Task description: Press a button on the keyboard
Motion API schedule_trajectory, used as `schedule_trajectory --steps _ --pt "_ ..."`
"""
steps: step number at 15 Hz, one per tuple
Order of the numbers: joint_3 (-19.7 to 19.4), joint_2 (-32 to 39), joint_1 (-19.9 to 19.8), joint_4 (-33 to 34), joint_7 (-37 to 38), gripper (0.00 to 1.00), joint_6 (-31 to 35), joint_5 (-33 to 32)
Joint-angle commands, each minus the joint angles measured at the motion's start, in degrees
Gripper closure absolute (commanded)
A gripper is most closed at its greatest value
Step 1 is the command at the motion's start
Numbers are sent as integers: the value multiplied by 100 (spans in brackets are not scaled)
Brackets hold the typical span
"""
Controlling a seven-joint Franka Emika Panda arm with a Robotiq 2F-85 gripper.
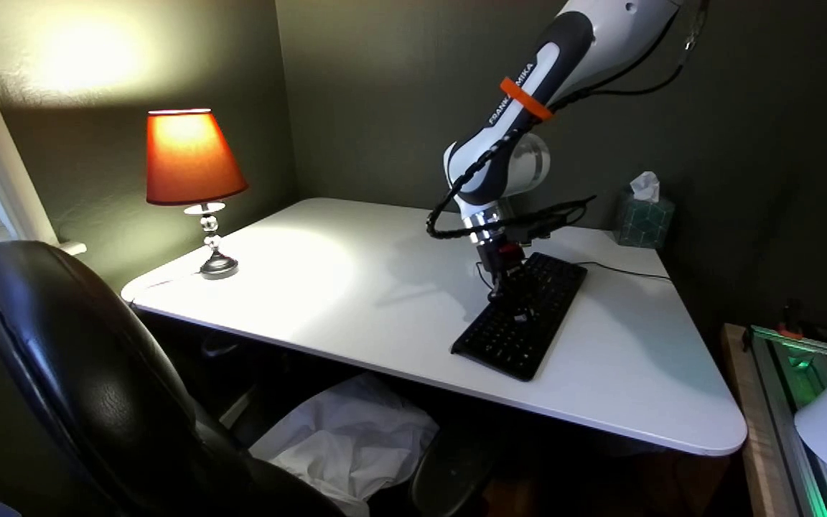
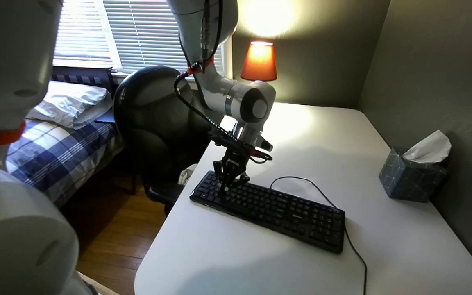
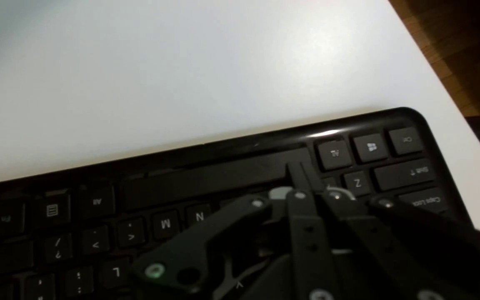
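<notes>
White desk point(image 1: 636, 359): keyboard point(image 2: 271, 209) near the front edge, cable point(image 2: 351, 243), lamp point(image 1: 194, 169) by one corner, tissue box point(image 1: 643, 221) at back edge.

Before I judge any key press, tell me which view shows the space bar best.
The wrist view: the space bar shows there close up, nearly whole, with the gripper covering part near one end. In both exterior views the keyboard appears, partly behind the gripper, but too small and dark to single out that bar.

The arm point(image 1: 544, 68) slopes downward, its end effector point(image 3: 300, 164) closed and pointing down
</notes>
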Motion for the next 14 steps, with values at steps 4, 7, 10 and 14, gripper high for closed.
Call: schedule_trajectory --steps 4,7,10,14 --pt "67 139 -51 163 96 100 -173 -46" --pt "67 166 -55 174 92 100 -178 -45" --pt "66 180 -60 179 85 100 -171 -43" --pt "62 177 -71 171 66 100 -156 -43"
